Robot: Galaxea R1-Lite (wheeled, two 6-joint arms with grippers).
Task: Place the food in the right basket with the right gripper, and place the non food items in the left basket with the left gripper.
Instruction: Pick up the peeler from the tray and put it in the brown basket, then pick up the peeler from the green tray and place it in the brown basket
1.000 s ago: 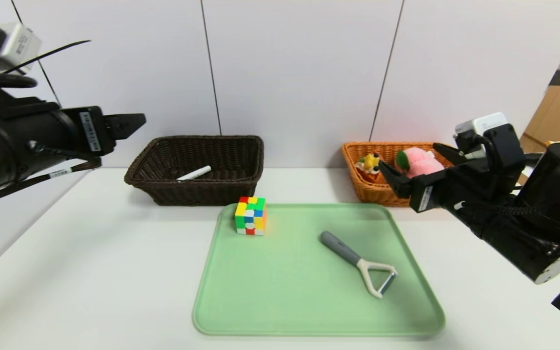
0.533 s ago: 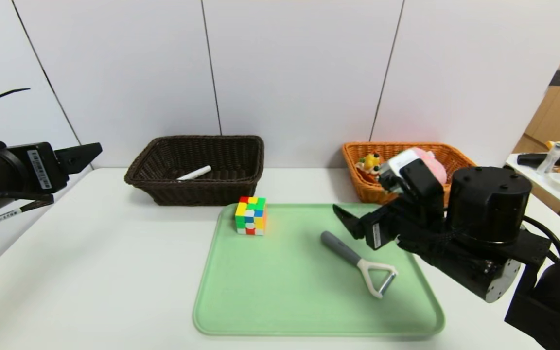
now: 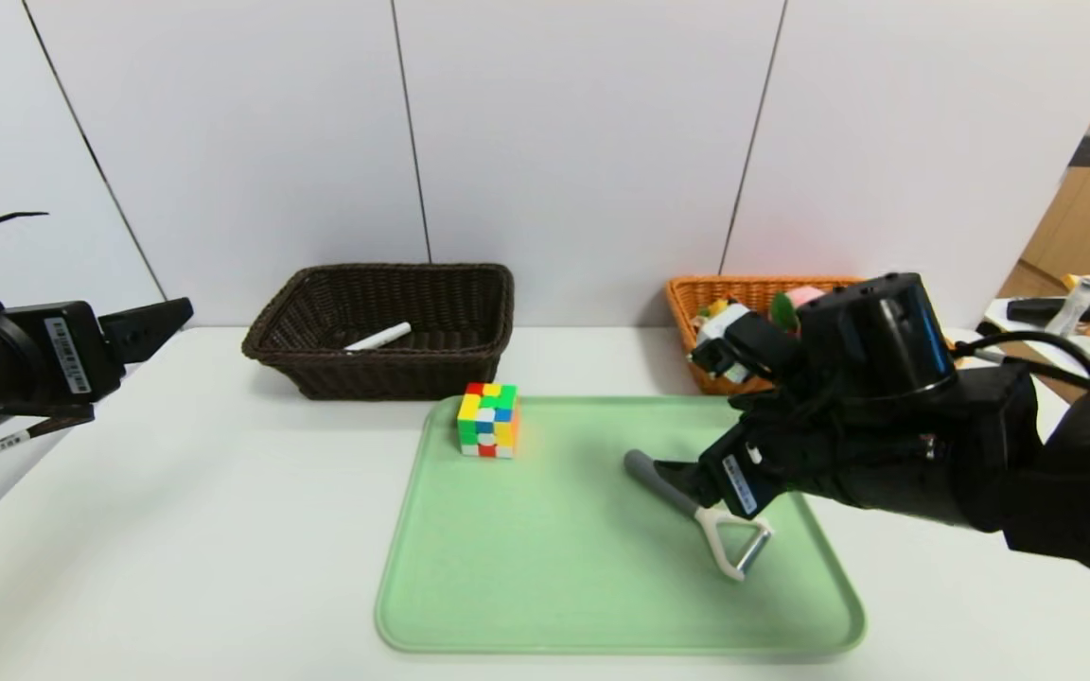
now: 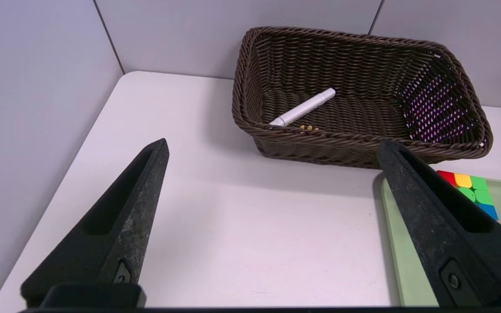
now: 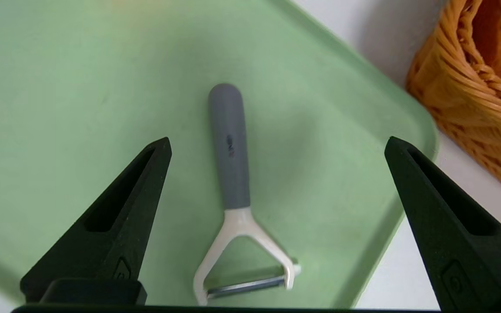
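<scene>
The white peeler (image 3: 723, 534) with grey handle lies on the pale green tray (image 3: 545, 567). My right gripper (image 3: 682, 473) is open and empty just above its handle. In the right wrist view the peeler (image 5: 231, 165) lies between the spread fingers of that gripper (image 5: 276, 145). The puzzle cube (image 3: 488, 419) stands at the tray's far left corner. The white marker (image 3: 377, 337) lies in the dark brown basket (image 3: 318, 369). The orange-tan basket (image 3: 696, 303) holds the pink peach (image 3: 802, 295), mostly hidden by my right arm. My left gripper (image 3: 162, 322) is open and empty at the far left.
The left wrist view shows the dark basket (image 4: 463, 143), the marker (image 4: 302, 107), a small yellow bit (image 4: 309, 128) beside it, and bare white table (image 4: 250, 226) under the left gripper (image 4: 272, 145). A side table with clutter (image 3: 1075, 322) stands far right.
My right gripper has swung from beside the orange-tan basket down and left to just over the peeler's handle. My left arm has drawn back and down toward the left edge.
</scene>
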